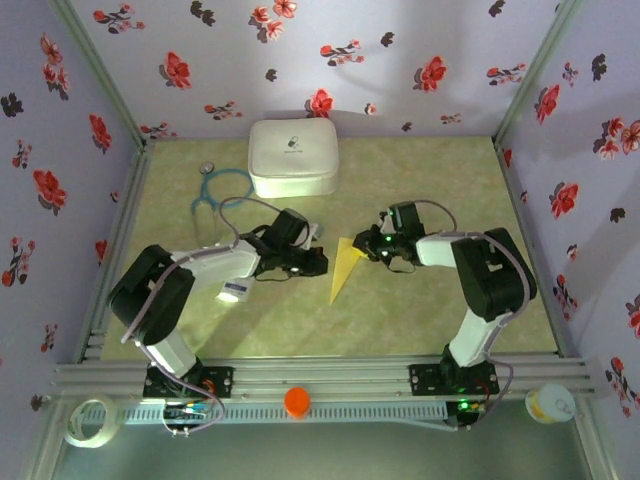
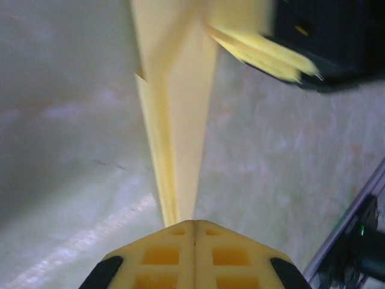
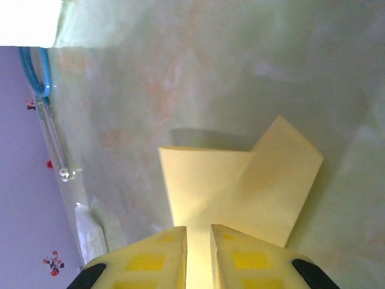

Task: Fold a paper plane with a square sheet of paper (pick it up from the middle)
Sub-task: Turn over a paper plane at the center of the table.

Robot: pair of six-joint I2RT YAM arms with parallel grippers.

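The paper plane (image 1: 343, 268) is a narrow yellow dart in the middle of the table (image 1: 430, 170), between the two grippers. Its point faces the near edge and its wider tail faces the far side. In the right wrist view one flap angles up and casts a shadow on the surface behind it, so at least part of the paper appears raised. Whether the nose touches the table cannot be told.

The left gripper (image 2: 194, 224) is closed tight. The plane's narrow end only passes behind its fingertips in the left wrist view, so it does not have the paper pinched. The right gripper (image 3: 198, 232), on the plane's right side, has its fingers slightly apart. The paper's edge lies in that narrow gap, and nothing shows them pressing on it.

The main risk, judged from this, is that the plane, if lifted, ends up hanging from one thin pinch. With little support elsewhere it could droop, twist or swing. The creases could then spring open and the wings spread out of shape. The raised flap could also catch on a right finger if that gripper pulls away at an angle, which would drag the plane or tear a fold. A slip at such a pinch would drop the dart flat and skewed.

A small white packet (image 1: 235, 292) lies on the near left beside the left arm. A blue stethoscope (image 1: 222, 188) and a white rounded case (image 1: 292, 158) sit towards the far side, well apart from the plane.
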